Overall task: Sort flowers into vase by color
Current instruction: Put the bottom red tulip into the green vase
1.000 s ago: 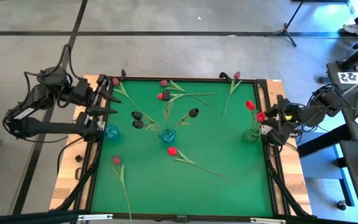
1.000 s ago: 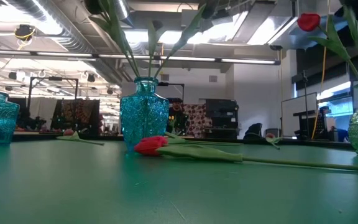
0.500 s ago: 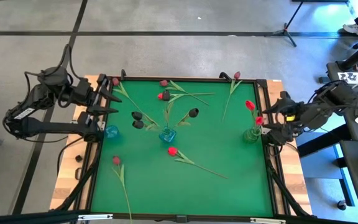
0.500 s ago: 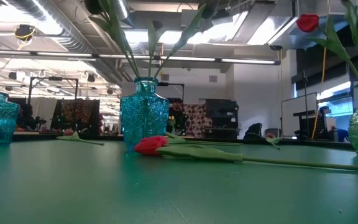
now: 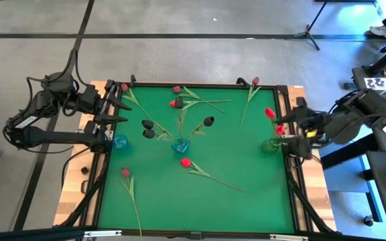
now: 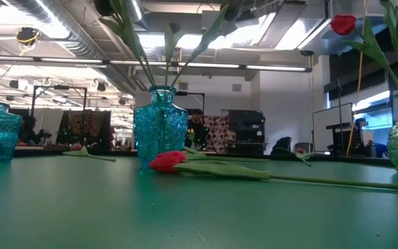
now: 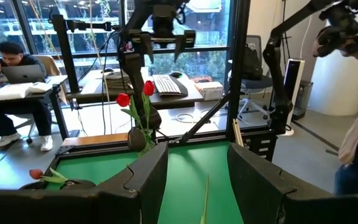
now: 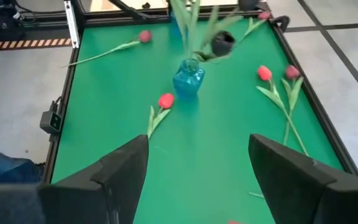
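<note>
Right tool [image 5: 295, 127], jaws apart, empty beside the green vase [image 5: 271, 144]; best descend squarely over the loose red tulip [image 5: 185, 162].

Dark jointed arms, black cables

The left arm sits at the left edge of the high view, folded at the elbow, its forearm reaching toward the upper left corner of the tabletop [image 5: 200, 194]. The left hand [image 5: 117, 104] hangs over that border with its two dark fingers [image 7: 143, 177] parted, nothing between them.

The right arm is at the right edge of the high view, bent and drawn partly off the tabletop's right border. The right hand [image 5: 299, 126] hovers at the middle right of the frame, fingers [image 8: 120, 171] spread wide and empty, pointing in over the tabletop toward the left of the frame.
</note>
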Controlling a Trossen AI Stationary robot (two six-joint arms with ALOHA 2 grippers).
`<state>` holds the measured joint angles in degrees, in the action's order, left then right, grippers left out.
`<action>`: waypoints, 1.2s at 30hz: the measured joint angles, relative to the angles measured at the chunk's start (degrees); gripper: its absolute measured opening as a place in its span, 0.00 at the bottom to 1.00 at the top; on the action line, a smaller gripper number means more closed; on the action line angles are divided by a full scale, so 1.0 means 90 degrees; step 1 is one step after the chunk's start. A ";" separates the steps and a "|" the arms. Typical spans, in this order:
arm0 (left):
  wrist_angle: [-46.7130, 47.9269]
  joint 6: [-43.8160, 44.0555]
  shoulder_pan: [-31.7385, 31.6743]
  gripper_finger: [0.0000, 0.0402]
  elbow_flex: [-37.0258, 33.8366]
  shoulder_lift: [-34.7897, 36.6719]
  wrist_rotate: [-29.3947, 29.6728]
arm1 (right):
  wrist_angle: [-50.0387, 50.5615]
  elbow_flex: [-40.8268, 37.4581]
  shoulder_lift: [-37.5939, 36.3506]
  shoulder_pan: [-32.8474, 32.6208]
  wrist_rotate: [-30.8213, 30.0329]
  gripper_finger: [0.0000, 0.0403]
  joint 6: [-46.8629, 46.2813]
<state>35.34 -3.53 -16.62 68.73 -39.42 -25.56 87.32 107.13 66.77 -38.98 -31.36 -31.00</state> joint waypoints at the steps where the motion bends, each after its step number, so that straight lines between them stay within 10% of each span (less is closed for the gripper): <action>1: 0.0001 0.0000 0.0000 0.41 0.0000 0.0000 0.0000 | -0.0074 0.0005 0.0098 0.0000 0.0015 0.69 0.0006; 36: 0.0031 0.0556 0.0000 0.41 0.0000 0.0066 -0.0007 | -0.2073 0.0012 0.3259 0.0328 0.0995 0.69 -0.0486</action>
<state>35.62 1.48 -16.62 68.73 -38.83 -25.63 68.67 107.24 96.10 -36.03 -22.40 -35.37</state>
